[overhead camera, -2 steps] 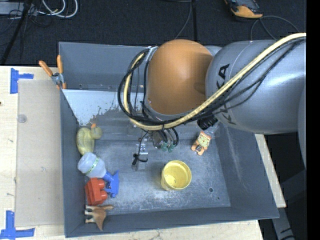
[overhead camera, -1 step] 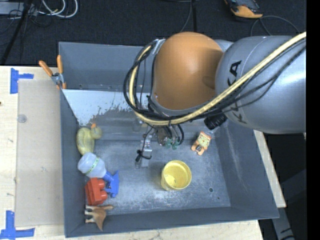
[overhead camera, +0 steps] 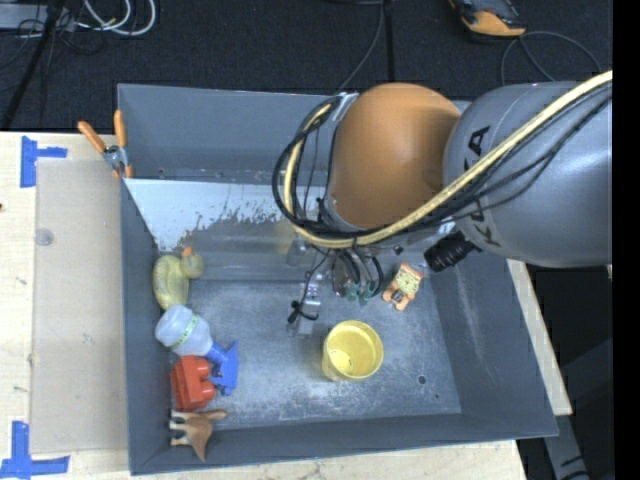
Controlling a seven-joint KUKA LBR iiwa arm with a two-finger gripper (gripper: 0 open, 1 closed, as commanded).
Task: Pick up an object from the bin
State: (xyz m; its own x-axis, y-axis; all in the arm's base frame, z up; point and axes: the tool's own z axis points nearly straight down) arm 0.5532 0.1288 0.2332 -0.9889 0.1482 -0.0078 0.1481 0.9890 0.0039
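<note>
Yellow cup (overhead camera: 352,351) sits upright, centre-front of the bin (overhead camera: 220,138). Gripper (overhead camera: 308,306) hangs just up-left of it over bare floor; spread or pinched, can't make out. Small orange toy (overhead camera: 404,286) lies right of the gripper. Heap of toys (overhead camera: 192,353) along the left wall.

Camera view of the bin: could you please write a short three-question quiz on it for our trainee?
1. True or false: the yellow cup lies against the left wall of the bin.
2. Which thing lies nearest the bin's lower left corner in the view? A) the brown animal figure B) the yellow cup C) the small orange item
3. Fill in: in the view, the gripper hangs above and to the ___ of the yellow cup.

Key: 1 false (it sits near the middle of the floor); 2 A; 3 left.
</note>
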